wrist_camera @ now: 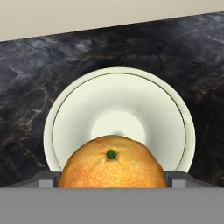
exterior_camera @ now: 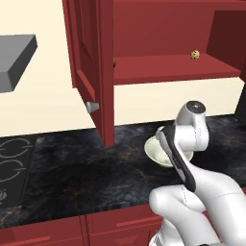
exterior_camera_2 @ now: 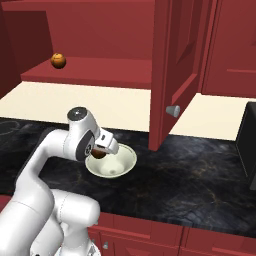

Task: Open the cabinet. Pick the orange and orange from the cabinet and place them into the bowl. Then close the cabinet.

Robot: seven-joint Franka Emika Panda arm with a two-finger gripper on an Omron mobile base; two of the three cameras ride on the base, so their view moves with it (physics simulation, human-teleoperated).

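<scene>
The cabinet stands open, with its left door and right door swung out over the counter. My gripper is shut on an orange and holds it just above the near side of the cream bowl. The bowl rests on the dark counter below the cabinet, and its inside is bare. In the left base view my own arm hides part of the bowl. A second orange lies on the cabinet shelf at the left end.
A tan speckled ball sits on the shelf's right end. A cooktop and grey hood lie to the left. The open doors hang over the black marble counter. A dark appliance stands at the far right.
</scene>
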